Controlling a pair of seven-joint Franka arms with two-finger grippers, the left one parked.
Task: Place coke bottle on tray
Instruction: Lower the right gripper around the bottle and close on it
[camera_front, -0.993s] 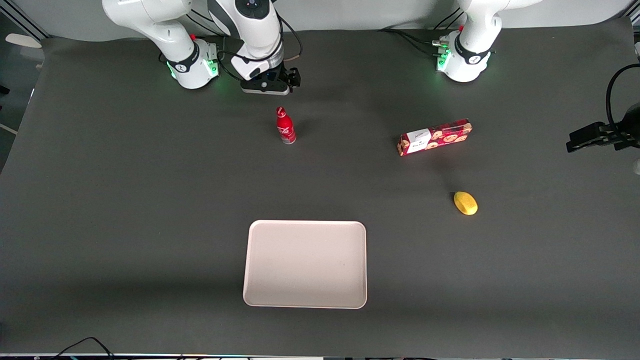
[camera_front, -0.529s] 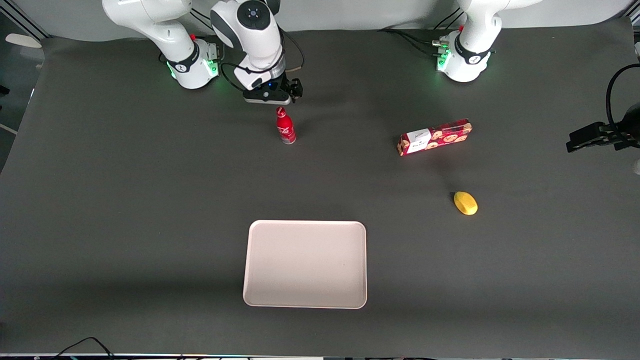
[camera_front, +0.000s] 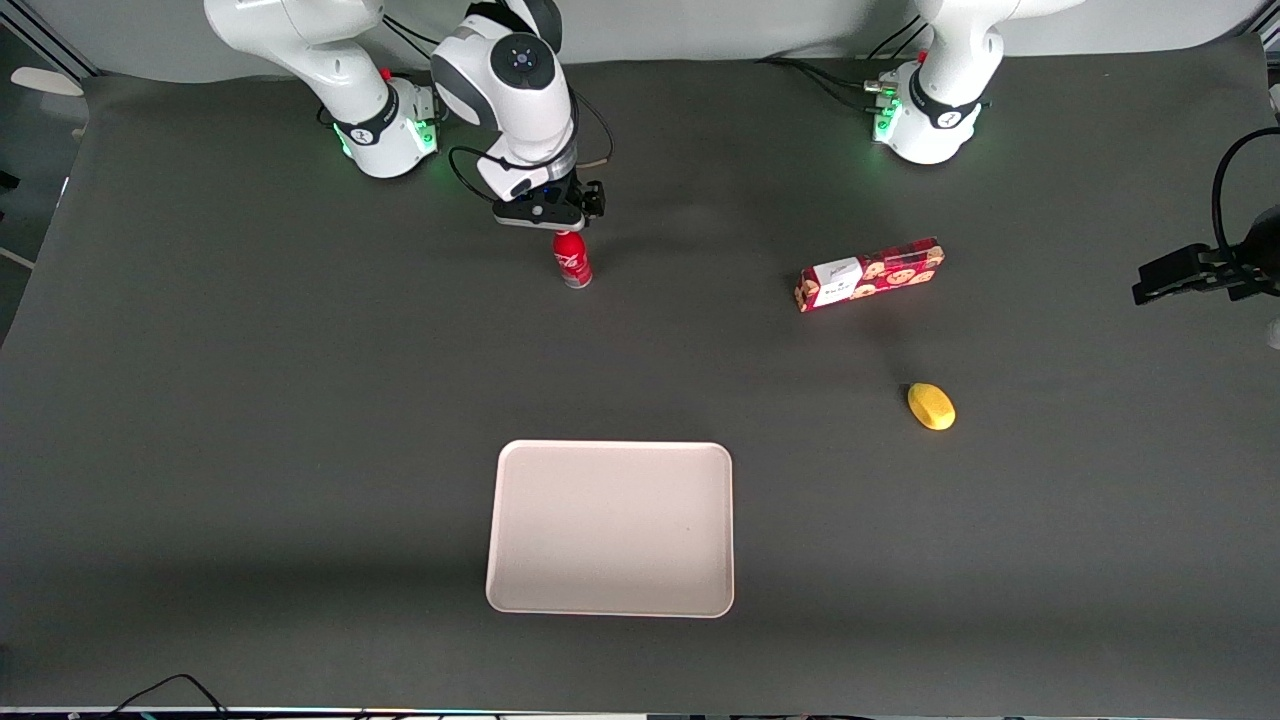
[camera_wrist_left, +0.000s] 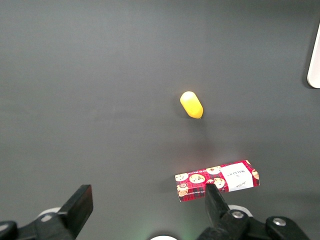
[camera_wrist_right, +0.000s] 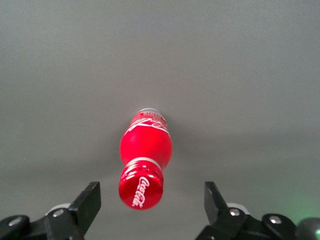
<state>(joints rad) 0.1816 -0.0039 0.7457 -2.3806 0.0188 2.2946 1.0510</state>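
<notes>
Coke bottle (camera_front: 572, 262) seen upright in upper centre of frame, gripper (camera_front: 546, 212) poised above cap, fingers (camera_wrist_right: 86, 204) spread apart; tray (camera_front: 610, 528) at lower centre, unoccupied.

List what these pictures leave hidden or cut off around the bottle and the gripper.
- Front view: the coke bottle's cap is covered by the gripper hanging above it.
- Right wrist view: the open gripper's finger bases are cut off by the frame edge.
- Left wrist view: only a corner of the tray shows.
</notes>
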